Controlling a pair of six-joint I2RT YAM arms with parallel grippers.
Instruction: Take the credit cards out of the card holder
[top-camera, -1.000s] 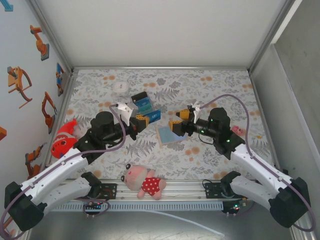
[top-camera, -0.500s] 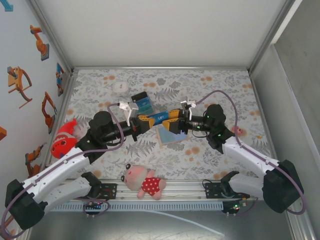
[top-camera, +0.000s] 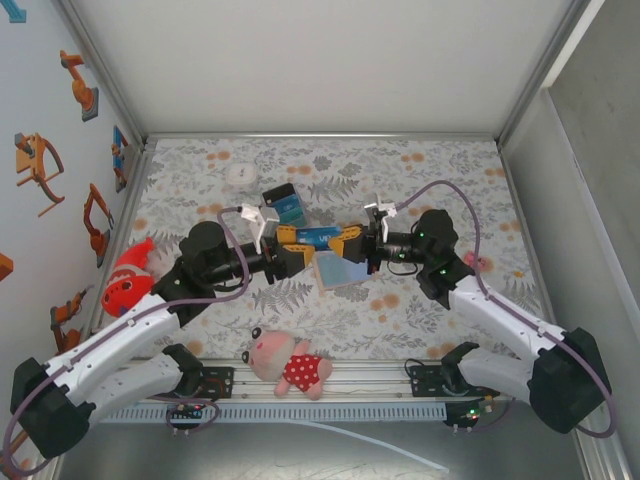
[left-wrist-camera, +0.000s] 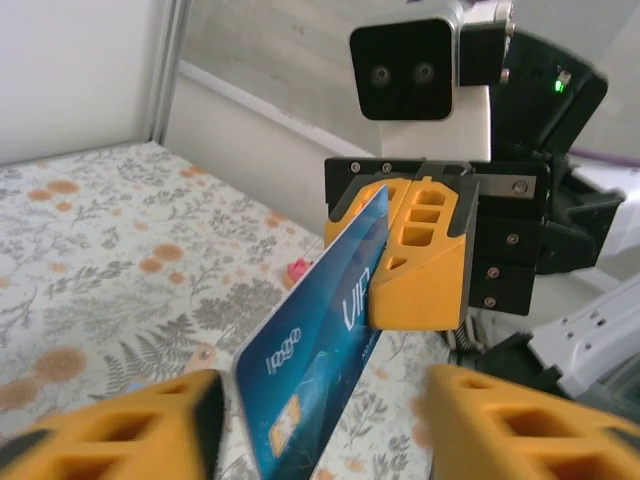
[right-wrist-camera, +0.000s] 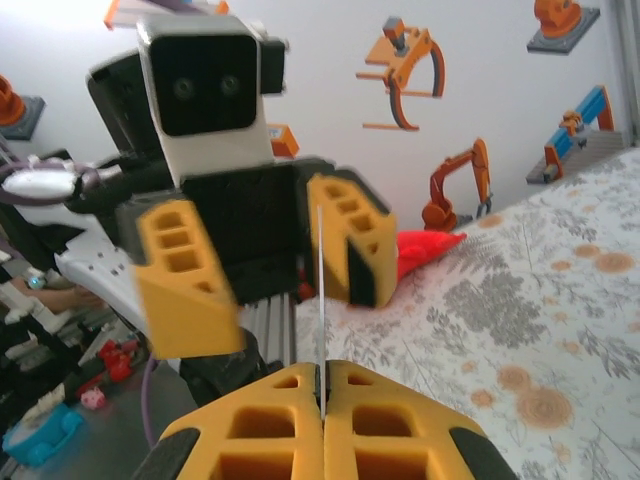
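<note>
Handover in mid-air: a blue credit card (top-camera: 316, 237) hung at the centre of the overhead frame, pinched at one end by the right end effector (top-camera: 349, 243), whose jaws were clamped tight on the card's edge. The left end effector (top-camera: 291, 249) stood with its jaws parted on either side of the card's other end; whether either pad touched the card could not be told. The card holder (top-camera: 338, 273) lay on the floral tabletop (top-camera: 420, 170) just above and left of centre, with blue and teal cards showing in it. How many cards sat inside it was too small to judge.

The danger appeared to lie in the thin grip. The right side held only a narrow strip of a slick card, which could pivot or slide free and fall to the tabletop. A sideways brush from the left jaws on withdrawal could knock it askew. Nothing held the card holder, so it could shift if the card dropped on it or if a later pull came from one arm alone.
</note>
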